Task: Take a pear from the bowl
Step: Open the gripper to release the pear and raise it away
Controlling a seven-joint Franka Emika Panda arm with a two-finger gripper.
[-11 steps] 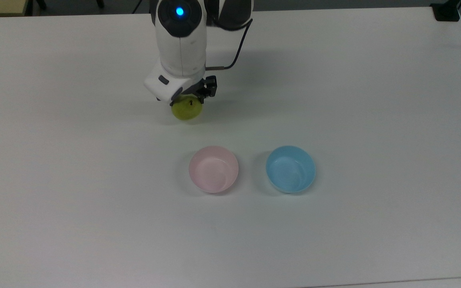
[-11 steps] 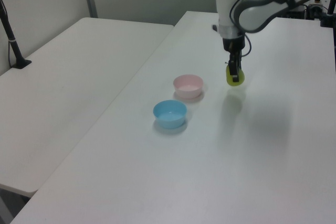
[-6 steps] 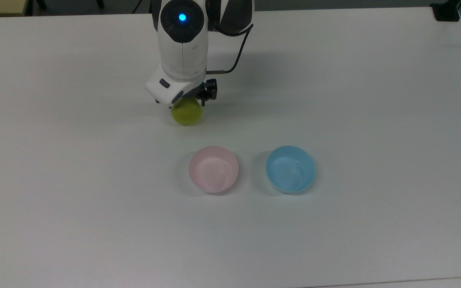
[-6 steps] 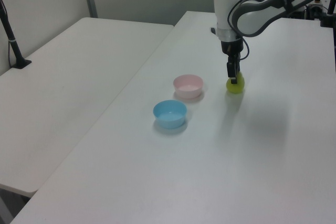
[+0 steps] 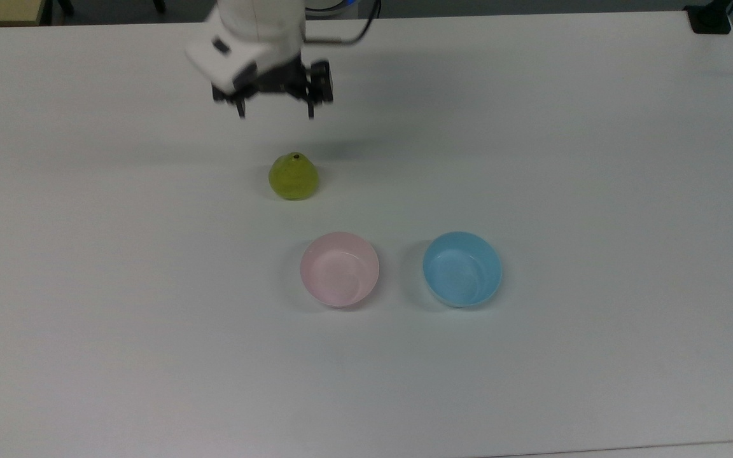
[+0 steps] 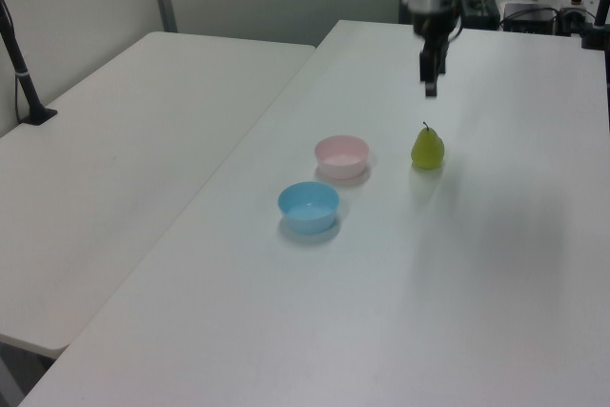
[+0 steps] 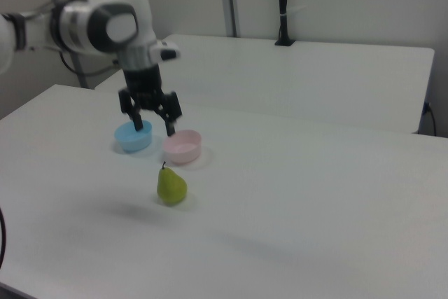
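Pear [image 5: 293,178] stands upright on the desk [image 5: 595,159], stem up, apart from the pink bowl [image 5: 340,269]; that bowl is empty, and the light blue bowl [image 5: 462,268] sits just beside it. Hand [image 5: 275,113] hangs above the desk beyond the pear from the pink bowl, fingers spread wide, holding nothing. Judgement: pear is out and set down, so the job looks finished. Risk: the pear's rounded base is narrow; any desk bump, or a low pass of the hand, could tip it and send it rolling.
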